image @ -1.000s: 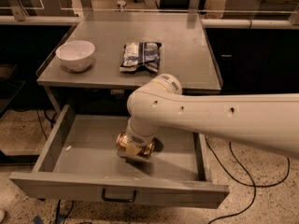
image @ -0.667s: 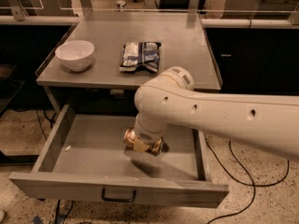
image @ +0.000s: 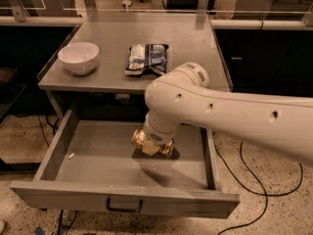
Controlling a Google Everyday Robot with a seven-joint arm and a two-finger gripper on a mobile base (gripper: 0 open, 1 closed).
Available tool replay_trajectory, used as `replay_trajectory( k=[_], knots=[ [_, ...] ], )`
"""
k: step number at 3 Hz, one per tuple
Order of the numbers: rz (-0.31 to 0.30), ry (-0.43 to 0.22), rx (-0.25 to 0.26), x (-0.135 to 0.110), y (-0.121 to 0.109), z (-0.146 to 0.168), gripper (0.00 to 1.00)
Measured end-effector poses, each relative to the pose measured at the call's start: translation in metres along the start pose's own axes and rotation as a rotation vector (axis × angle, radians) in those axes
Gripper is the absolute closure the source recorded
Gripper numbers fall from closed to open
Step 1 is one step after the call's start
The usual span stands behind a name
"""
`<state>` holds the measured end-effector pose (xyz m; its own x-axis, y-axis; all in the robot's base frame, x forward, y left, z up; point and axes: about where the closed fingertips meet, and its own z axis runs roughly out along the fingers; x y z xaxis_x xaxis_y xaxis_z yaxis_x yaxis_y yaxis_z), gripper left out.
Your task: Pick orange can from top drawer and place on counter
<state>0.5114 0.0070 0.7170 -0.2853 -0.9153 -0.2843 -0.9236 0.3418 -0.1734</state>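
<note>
Speckled floor runs under the open drawer (image: 62, 148), front panel nearest. The can (image: 150, 146) is over the drawer's middle, directly below my gripper (image: 155, 137) and touching it. My grip is clenched. Beyond, the counter (image: 195, 43) carries a white bowl (image: 78, 58) at left and a foil bag (image: 146, 59) near the centre, well apart.
</note>
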Motion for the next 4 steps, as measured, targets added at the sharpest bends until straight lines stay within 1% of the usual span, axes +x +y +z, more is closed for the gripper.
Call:
replay_trajectory(
  k=[1,2,3,4],
  knots=[
    [0.033,0.020,0.079,0.014,-0.036,-0.053,1.00],
    [0.056,0.050,0.153,0.025,-0.065,-0.099,1.00],
    [0.060,0.052,0.156,0.025,-0.066,-0.103,1.00],
    [0.056,0.052,0.230,0.012,-0.090,-0.130,1.00]
  ],
)
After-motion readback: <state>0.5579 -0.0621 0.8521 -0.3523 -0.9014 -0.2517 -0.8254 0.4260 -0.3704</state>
